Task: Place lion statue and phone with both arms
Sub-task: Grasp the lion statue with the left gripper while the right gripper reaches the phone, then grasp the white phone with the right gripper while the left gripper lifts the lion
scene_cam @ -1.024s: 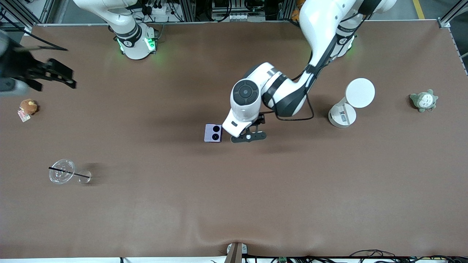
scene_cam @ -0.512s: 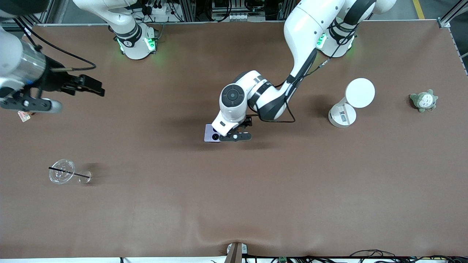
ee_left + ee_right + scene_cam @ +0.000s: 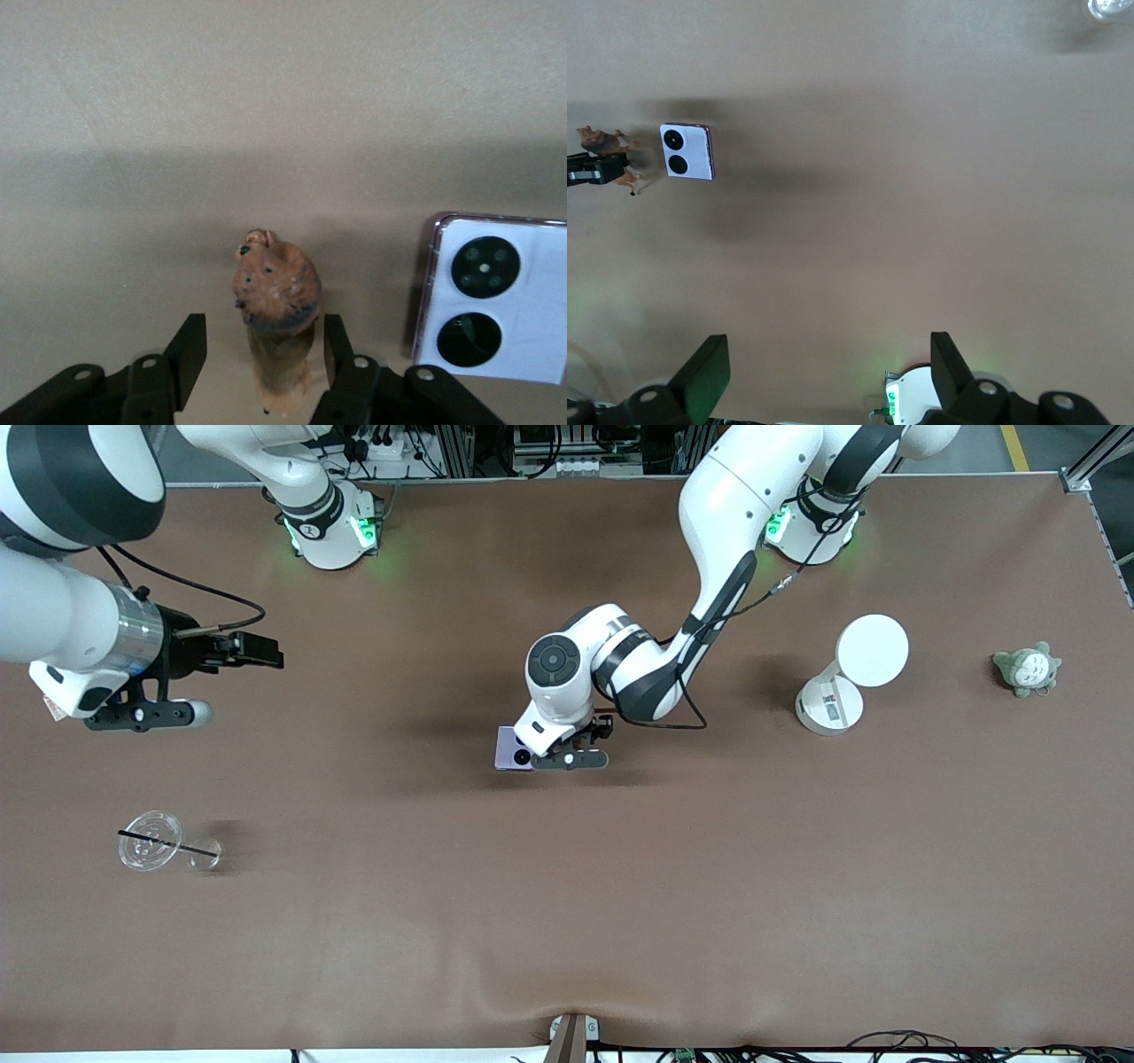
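The lion statue (image 3: 276, 310), a small brown-orange figurine, stands upright on the table between the fingers of my left gripper (image 3: 264, 359). The fingers are open, with a gap on each side of it. The lavender phone (image 3: 496, 310) lies flat right beside the lion, camera circles up. In the front view the phone (image 3: 512, 746) is partly under the left hand, and my left gripper (image 3: 589, 735) hides the lion. My right gripper (image 3: 266, 655) is open and empty, in the air over the table toward the right arm's end. The right wrist view shows the phone (image 3: 687, 150) and the lion (image 3: 604, 143) from a distance.
A clear cup with a straw (image 3: 152, 843) stands upright near the right arm's end. A white stand with a round top (image 3: 846, 677) and a grey-white plush (image 3: 1026, 669) sit toward the left arm's end. A tag (image 3: 55, 708) shows under the right arm.
My left gripper has moved toward the right arm's end, until the hand overlaps the phone. My right arm has swung in from the table's end toward the middle.
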